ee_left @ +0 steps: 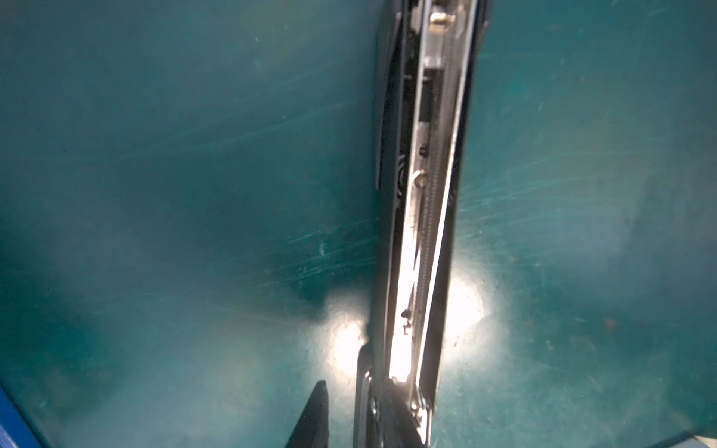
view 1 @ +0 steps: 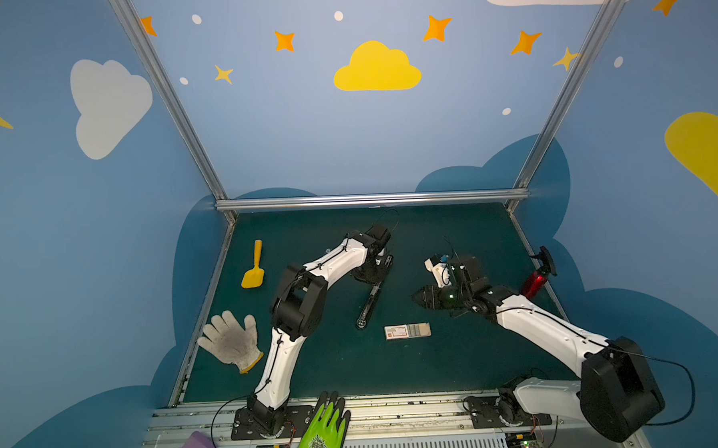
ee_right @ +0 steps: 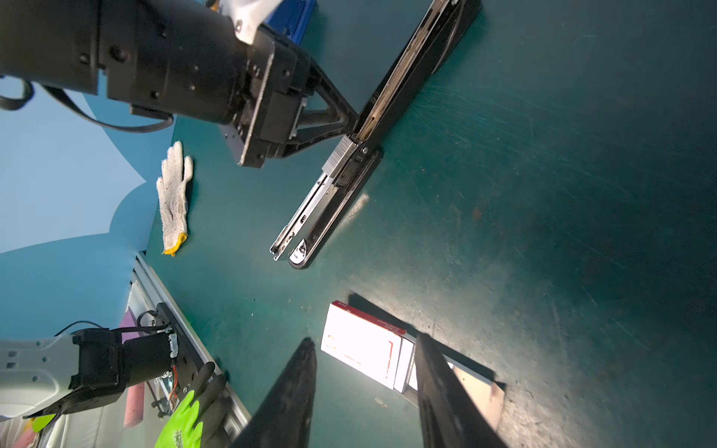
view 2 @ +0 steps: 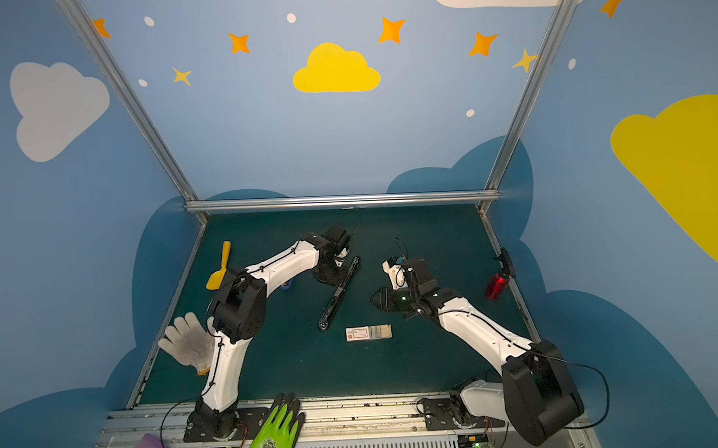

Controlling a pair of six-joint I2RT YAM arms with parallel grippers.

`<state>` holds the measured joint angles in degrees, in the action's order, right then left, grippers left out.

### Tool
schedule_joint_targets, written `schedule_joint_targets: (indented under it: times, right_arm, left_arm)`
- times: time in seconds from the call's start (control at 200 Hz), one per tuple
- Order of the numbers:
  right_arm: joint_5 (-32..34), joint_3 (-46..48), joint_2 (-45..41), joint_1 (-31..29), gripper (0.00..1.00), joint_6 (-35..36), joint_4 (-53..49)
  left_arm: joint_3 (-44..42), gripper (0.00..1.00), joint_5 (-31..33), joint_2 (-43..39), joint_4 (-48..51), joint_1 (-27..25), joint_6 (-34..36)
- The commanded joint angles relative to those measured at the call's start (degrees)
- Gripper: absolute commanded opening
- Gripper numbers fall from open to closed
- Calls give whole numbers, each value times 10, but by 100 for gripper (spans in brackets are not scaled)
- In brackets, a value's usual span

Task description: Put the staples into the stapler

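**A:** Where are the staples [view 1: 419, 329]?

**B:** In their small white box [view 1: 399, 332] with the red label. It lies flat on the green counter [view 1: 459, 366], on the near half and a little right of the middle. The box is slid partly open to the right, and grey strips show in the open part.

**A:** So nothing is loaded?

**B:** I judge a strip is already in. The stapler [view 1: 371, 299] lies just left of the box and farther back, apart from it, swung fully open. In the left wrist view its metal channel [ee_left: 403, 252] shows a spring [ee_left: 426, 232], and in the right wrist view a ridged silver strip lies by the hinge. Opening looks done. What's left is seating the strip in the channel and closing.

**A:** And the grippers?

**B:** The right gripper [view 1: 418, 298] hangs above the counter, to the right of the box and farther back, not touching it. Its jaws stand partly apart and empty, and in the right wrist view the box shows between the fingers. The left gripper [ee_right: 351, 130] sits at the stapler's hinge with its jaws narrowed around it. One finger [ee_left: 314, 411] stands just off the metal, so I cannot tell whether it grips.
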<state>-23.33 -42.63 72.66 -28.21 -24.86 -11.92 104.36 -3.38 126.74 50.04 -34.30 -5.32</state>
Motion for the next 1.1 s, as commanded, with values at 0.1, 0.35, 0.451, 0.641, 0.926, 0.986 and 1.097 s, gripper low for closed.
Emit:
schedule_joint_targets:
  times: [0.1,0.35,0.451,0.641,0.926,0.986,1.097]
  right_arm:
    - [11,6,0,4,43,-5,7]
    - [11,8,2,8,43,-7,7]
    - [12,8,4,9,43,-8,7]
    - [13,11,-1,12,43,-10,8]
    - [13,14,-2,15,44,-14,10]
    - [13,14,-2,16,44,-14,10]
    - [11,15,-2,16,44,-15,10]
  left_arm:
    - [-15,22,-3,-28,13,-5,0]
    - [-21,21,-6,-35,16,-6,0]
    - [-24,21,-8,-39,16,-7,0]
    - [-43,21,-8,-54,17,-11,-1]
    - [-85,20,-13,-85,9,-14,-8]
    - [-91,20,-14,-88,9,-16,-9]
    - [-99,21,-9,-101,4,-17,-13]
